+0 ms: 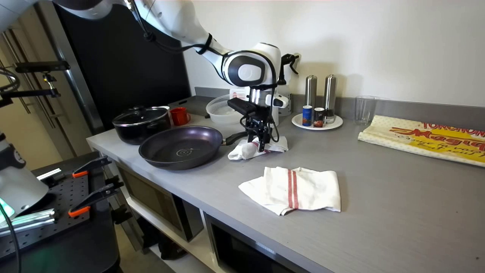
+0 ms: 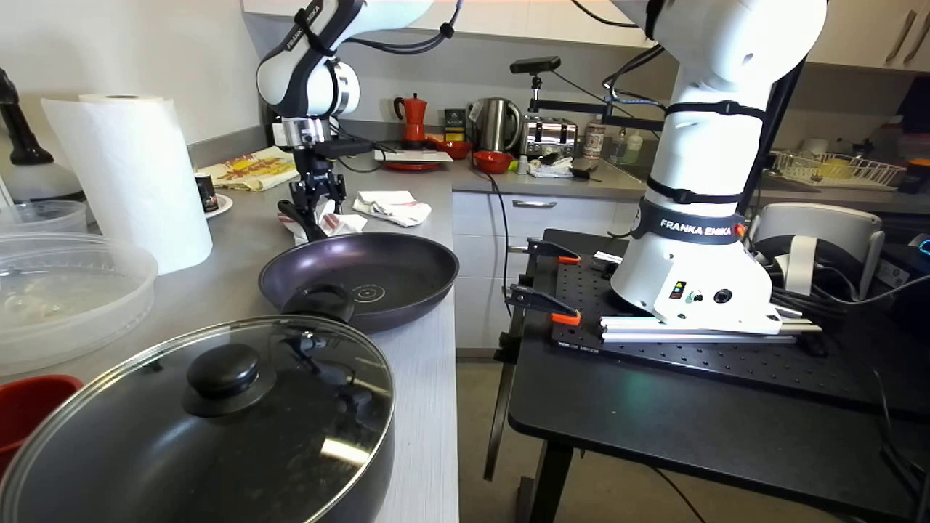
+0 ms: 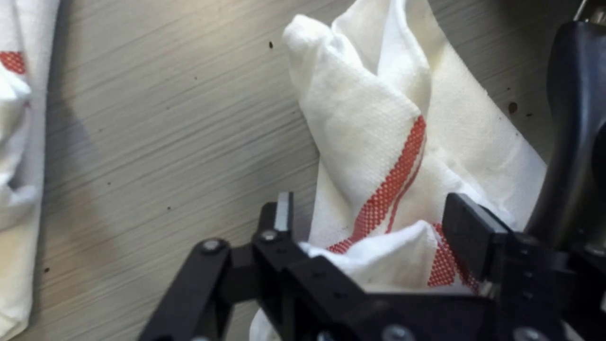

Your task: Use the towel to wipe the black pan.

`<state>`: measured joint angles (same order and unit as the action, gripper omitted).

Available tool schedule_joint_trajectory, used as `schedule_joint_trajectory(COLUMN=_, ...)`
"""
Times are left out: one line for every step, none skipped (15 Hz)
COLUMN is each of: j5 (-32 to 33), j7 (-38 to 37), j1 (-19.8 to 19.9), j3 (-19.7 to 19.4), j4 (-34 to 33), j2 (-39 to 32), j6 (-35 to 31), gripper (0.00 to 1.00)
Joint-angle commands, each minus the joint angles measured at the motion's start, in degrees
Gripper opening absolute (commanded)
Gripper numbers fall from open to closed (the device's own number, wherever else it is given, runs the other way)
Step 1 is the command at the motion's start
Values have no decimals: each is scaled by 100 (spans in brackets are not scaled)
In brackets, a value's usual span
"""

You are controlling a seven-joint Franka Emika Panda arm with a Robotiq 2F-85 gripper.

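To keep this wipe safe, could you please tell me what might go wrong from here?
The open tool could pinch only a fold of the crumpled towel and drop it. The pan handle, close beside the tool, could get knocked. The black pan, near the counter edge, might be pushed off.

White wall [image 1: 409, 49] behind grey countertop [image 1: 382, 201]; black table [image 2: 654, 407].
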<state>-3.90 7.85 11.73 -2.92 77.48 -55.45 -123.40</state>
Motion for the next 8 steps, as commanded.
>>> schedule_joint_trajectory(j5=9, j7=-113, j1=-9, j3=10, j4=-224, j2=-139, j6=49, gripper=50)
schedule_joint_trajectory(j5=11, j7=-106, j1=-10, j3=12, j4=-206, j2=-121, j6=30, gripper=41)
schedule_joint_trajectory(j5=8, j7=-105, j1=-7, j3=14, j4=-211, j2=-115, j6=29, gripper=34)
schedule_joint_trajectory(j5=2, j7=-101, j1=-2, j3=17, j4=-213, j2=-107, j6=21, gripper=28)
schedule_joint_trajectory(j5=-3, j7=-97, j1=6, j3=20, j4=-202, j2=-92, j6=8, gripper=19)
schedule_joint_trajectory(j5=-6, j7=-96, j1=10, j3=21, j4=-194, j2=-85, j6=1, gripper=13)
schedule_joint_trajectory(j5=-19, j7=-84, j1=24, j3=29, j4=-173, j2=-61, j6=-16, gripper=4)
schedule_joint_trajectory(j5=-24, j7=-78, j1=30, j3=32, j4=-160, j2=-47, j6=-32, gripper=1)
